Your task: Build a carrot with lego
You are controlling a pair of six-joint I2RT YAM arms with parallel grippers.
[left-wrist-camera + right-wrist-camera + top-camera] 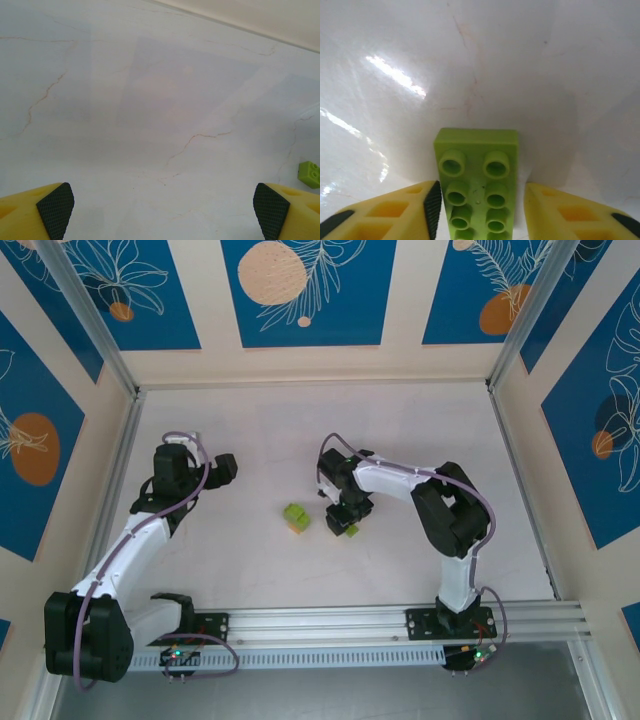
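- The right gripper (480, 197) is low over the table (420, 430), near the middle. A long green brick (477, 165) with two rows of studs lies between its fingers.
- Its jaws are narrow around this brick. The dark pad on one side touches the brick wall. On the other side a thin pale line shows, so I cannot tell if the grip is already firm.
- The fingers take the brick on its long sides, probably so that the studs stay free on top and it cannot turn.
- Just beside this gripper, toward the left arm, stands a small stack (296, 518), lime-green with orange at its near edge. I judge it to be the beginning of the carrot, and the long brick should go onto it.
- The left gripper (222, 468) hovers well apart on the left side with its jaws wide and nothing between them, I think to leave room for the other arm.
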